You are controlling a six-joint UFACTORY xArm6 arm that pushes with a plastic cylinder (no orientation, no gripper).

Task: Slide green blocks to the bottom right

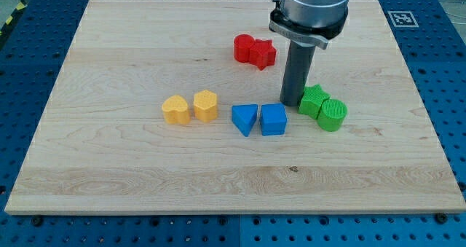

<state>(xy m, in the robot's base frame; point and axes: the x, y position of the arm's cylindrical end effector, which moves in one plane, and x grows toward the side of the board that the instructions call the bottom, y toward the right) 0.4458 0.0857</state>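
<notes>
A green star block point(314, 100) and a green round block point(333, 114) sit touching each other right of the board's middle. My tip point(291, 103) stands just left of the green star block, touching or nearly touching it. It is just behind and to the right of the blue cube point(274, 119).
A blue triangle block point(245, 119) lies next to the blue cube. Two yellow blocks point(175, 109) point(205, 106) sit left of centre. Two red blocks point(245, 48) point(263, 53) lie together near the view's top. The wooden board point(109, 189) ends in blue perforated table.
</notes>
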